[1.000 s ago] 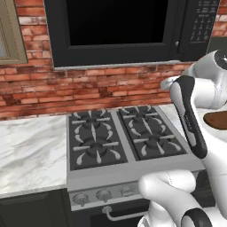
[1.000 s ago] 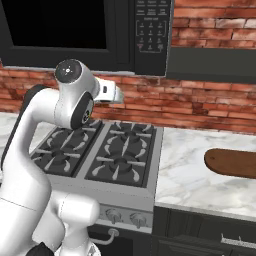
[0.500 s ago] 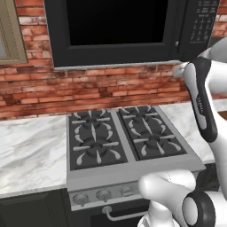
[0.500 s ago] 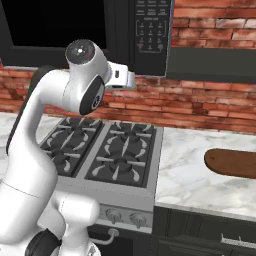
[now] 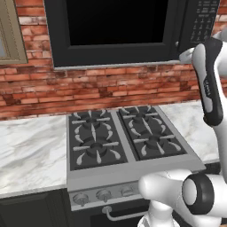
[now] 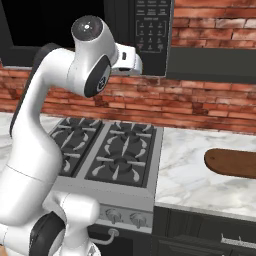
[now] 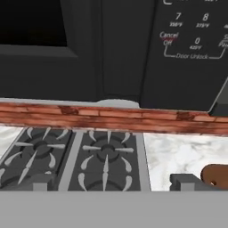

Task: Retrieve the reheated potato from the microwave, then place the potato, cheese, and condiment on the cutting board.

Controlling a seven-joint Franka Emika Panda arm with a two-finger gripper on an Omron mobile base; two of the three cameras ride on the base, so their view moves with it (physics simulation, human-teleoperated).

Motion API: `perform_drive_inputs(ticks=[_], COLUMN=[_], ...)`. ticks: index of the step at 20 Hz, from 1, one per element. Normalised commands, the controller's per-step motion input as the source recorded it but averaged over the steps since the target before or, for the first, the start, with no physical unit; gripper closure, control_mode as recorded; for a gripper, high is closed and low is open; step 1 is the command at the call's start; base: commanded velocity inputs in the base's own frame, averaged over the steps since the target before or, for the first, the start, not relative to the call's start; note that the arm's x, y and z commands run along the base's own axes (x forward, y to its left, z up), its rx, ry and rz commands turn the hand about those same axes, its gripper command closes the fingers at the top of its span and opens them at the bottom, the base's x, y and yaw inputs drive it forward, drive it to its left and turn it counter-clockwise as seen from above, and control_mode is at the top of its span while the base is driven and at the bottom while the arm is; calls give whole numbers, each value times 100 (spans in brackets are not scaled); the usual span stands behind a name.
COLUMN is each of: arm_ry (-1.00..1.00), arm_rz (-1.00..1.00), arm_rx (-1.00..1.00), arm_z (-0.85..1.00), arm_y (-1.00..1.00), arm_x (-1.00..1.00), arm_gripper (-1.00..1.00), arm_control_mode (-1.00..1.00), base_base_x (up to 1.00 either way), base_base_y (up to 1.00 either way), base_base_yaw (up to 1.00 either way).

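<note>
1. The arm rises from the base and bends high, its white hand raised to the lower right corner of the microwave [image 5: 119, 31], just below the button panel [image 6: 151, 32].
2. The gripper [image 7: 111, 186] has its two dark fingertips spread wide with nothing between them; one tip [image 7: 39, 183] sits low on the left of the hand view, the other low on the right.
3. The microwave door is shut, its dark glass facing the room; the hand looks at its lower edge and the keypad from close by.
4. The cutting board [image 6: 232, 162] lies flat on the marble counter [image 6: 200, 175] right of the stove [image 5: 124, 142], well below the hand.
5. A brown rounded shape beside the right fingertip in the hand view is probably the board's end.
6. The brick wall [image 5: 88, 88] runs behind the stove.
</note>
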Motion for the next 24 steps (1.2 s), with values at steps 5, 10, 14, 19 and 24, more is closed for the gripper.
perform_drive_inputs(ticks=[5, 10, 14, 19, 24], arm_ry=[1, 0, 0, 0, 0], arm_rz=[5, 8, 12, 10, 5], arm_rx=[0, 0, 0, 0, 0], arm_z=[37, 35, 28, 24, 13], arm_y=[0, -2, -1, -1, 0], arm_x=[21, 27, 33, 30, 31], arm_gripper=[-100, -100, -100, -100, -100], arm_control_mode=[-100, -100, -100, -100, -100], base_base_x=[0, 0, 0, 0, 0], base_base_y=[0, 0, 0, 0, 0], base_base_yaw=[0, 0, 0, 0, 0])
